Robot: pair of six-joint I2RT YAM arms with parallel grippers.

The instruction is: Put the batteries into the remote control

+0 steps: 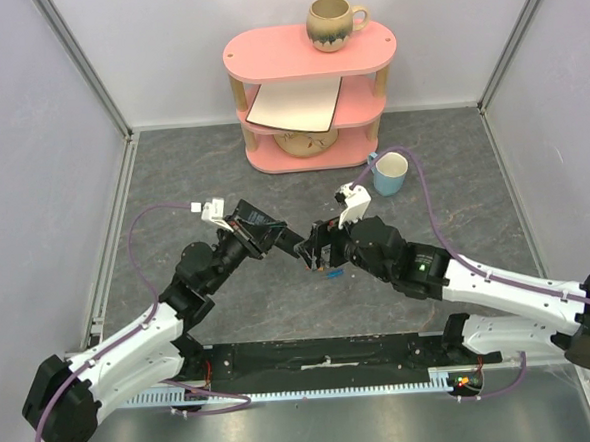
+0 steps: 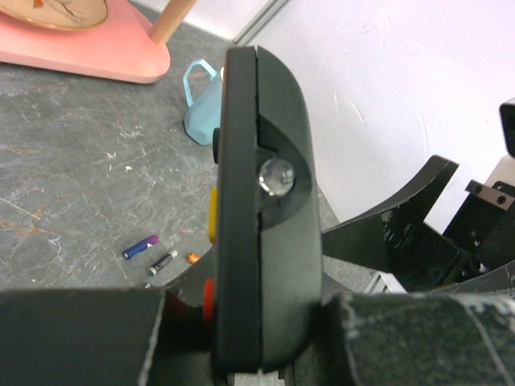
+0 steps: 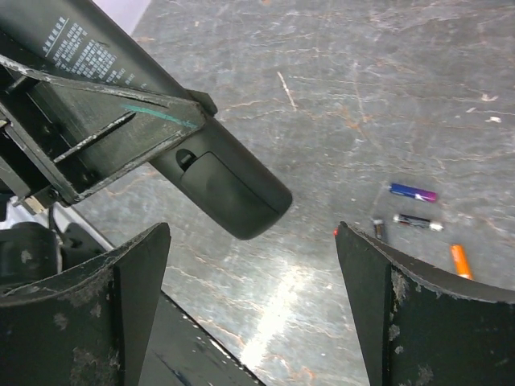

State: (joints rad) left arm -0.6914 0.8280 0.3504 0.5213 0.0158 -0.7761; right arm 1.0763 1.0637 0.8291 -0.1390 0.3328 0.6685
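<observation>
Top external view: two robot arms meet over the middle of a grey, stone-patterned table (image 1: 191,157). The left jaws are clamped on the remote control (image 2: 257,201), holding the slim black body on its edge above the table. The right jaws stand wide apart with nothing between them, just beside the remote's rounded end.

In the right wrist view the remote's back faces the camera, with white print and a small notched panel. Several batteries (image 3: 413,192) lie loose on the table at 4 o'clock from that end: a blue-purple one, a dark one (image 3: 417,221) and an orange one (image 3: 459,260), near each other but apart. None is in either jaws.

A pink shelf (image 1: 307,90) stands at 12 o'clock with a brown mug (image 1: 335,23) on top. A pale blue mug (image 1: 390,173) sits on the table at 1 o'clock from the jaws.
</observation>
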